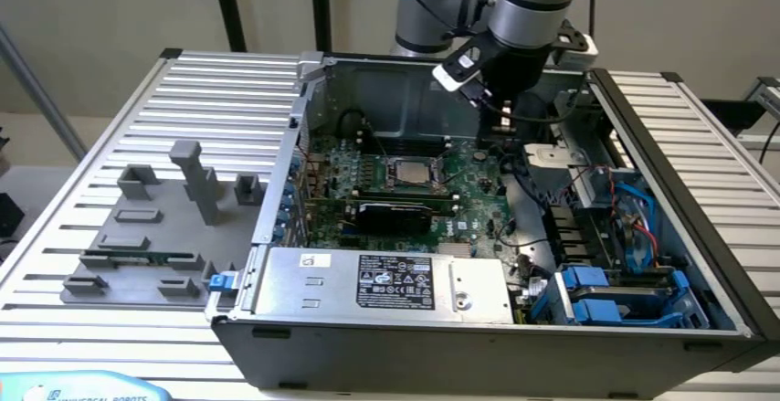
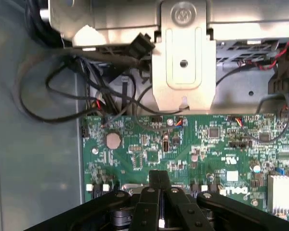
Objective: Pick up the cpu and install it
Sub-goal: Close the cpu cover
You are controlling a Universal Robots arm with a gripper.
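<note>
Gripper (image 2: 159, 177), black and pinched together, hovers over studded green motherboard (image 2: 207, 144).

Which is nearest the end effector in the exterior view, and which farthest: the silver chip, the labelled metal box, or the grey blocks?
From the end effector:
1. Silver chip, inside the case, middle.
2. Labelled metal box, inside, at the front.
3. Grey blocks, outside, on the exterior view's left.

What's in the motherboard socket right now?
A silvery square cpu lies in the socket on the motherboard. Its underside and the socket pins are covered. The shut hand hangs apart, toward the exterior view's right.
</note>
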